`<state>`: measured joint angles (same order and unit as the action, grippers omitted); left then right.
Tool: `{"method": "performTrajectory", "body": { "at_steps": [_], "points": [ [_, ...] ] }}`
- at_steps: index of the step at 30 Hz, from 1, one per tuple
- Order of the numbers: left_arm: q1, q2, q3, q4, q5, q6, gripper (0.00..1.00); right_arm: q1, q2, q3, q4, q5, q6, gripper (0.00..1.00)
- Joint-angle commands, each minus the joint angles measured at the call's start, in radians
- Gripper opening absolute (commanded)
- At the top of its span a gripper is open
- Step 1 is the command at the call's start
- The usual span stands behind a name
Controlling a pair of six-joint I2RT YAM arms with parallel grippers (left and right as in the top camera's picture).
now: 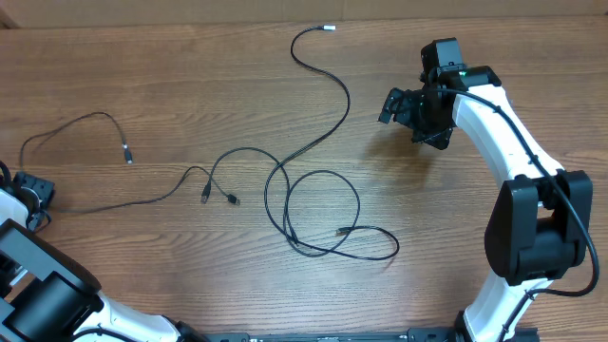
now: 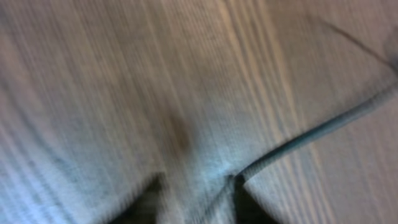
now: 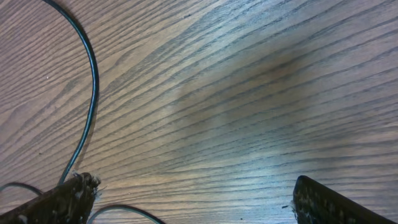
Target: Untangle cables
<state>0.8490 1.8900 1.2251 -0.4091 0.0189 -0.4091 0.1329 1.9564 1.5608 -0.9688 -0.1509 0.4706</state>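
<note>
Wood-grain surface (image 1: 142, 76) fills most of every view, and we see only a strip of the room beyond it. Only the overhead view shows us the cables (image 1: 323, 214) whole: loose loops just below centre, one strand climbing toward 12 o'clock, another trailing out to 9 o'clock. The right gripper (image 1: 404, 106) hovers at 2 o'clock and the left gripper (image 1: 31, 193) sits at the 9 o'clock edge. The right wrist view shows its jaws spread wide over bare wood. In the blurred left wrist view we make out jaws standing apart, and a cable running off toward 2 o'clock.
</note>
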Motion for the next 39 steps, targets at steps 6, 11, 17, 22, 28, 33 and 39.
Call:
{"method": "performTrajectory", "body": {
  "at_steps": [6,11,17,22,28,33,39],
  "points": [
    [0.000,0.004,0.007,-0.053,0.024,-0.069,1.00,0.002,-0.003,-0.002,0.003,0.001,0.000,1.00],
    [-0.050,0.003,0.007,-0.167,0.010,-0.198,1.00,0.002,-0.003,-0.002,0.003,0.001,0.000,1.00],
    [-0.120,0.003,0.005,-0.326,-0.285,-0.403,1.00,0.002,-0.003,-0.002,0.003,0.001,0.000,1.00],
    [-0.211,0.002,0.008,-0.301,-0.101,-0.306,1.00,0.002,-0.003,-0.002,0.003,0.001,0.000,1.00],
    [-0.409,0.002,0.048,-0.277,-0.065,-0.214,1.00,0.002,-0.003,-0.002,0.003,0.001,0.000,1.00],
    [-0.517,0.002,0.055,-0.278,0.058,-0.188,1.00,0.002,-0.003,-0.002,0.003,0.001,0.000,1.00],
    [-0.629,0.003,0.054,-0.342,0.203,-0.188,0.96,0.002,-0.003,-0.002,0.003,0.001,0.000,1.00]
  ]
}}
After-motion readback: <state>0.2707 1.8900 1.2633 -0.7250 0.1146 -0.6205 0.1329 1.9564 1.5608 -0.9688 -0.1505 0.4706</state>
